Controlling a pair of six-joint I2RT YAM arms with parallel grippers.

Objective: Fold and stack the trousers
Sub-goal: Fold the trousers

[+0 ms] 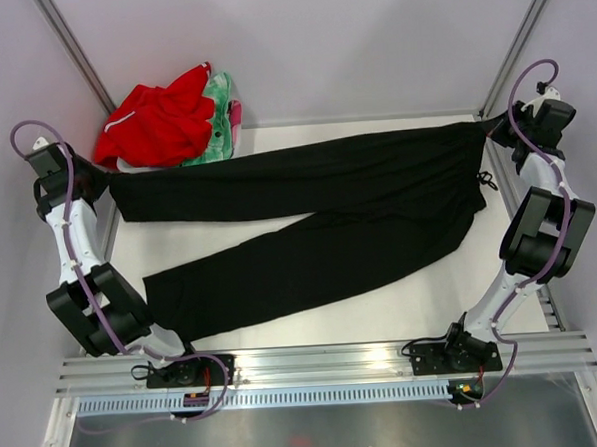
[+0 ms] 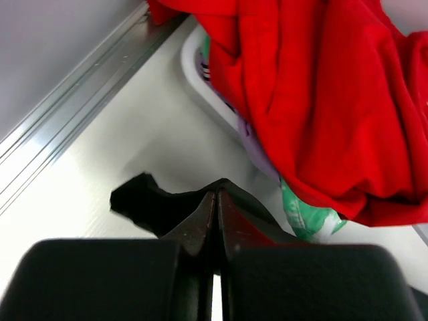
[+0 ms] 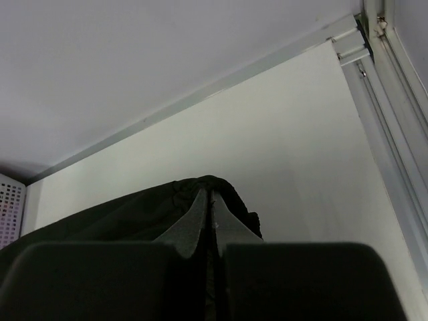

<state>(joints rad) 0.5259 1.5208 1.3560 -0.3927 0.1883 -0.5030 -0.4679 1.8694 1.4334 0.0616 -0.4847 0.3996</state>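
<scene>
**While pinched at both ends, the trousers (image 1: 327, 197) span your desk (image 1: 383, 314)**

Your left gripper (image 2: 216, 194) clamps one leg cuff at the left edge, your right gripper (image 3: 212, 197) the waist by the far right corner. One pair, two legs.

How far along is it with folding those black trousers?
Early on. The trousers are partly lifted, legs apart, with no fold made. In hand: the left gripper pinches the far leg's hem, and the right gripper pinches the waist corner. All the folding and stacking is left.
</scene>
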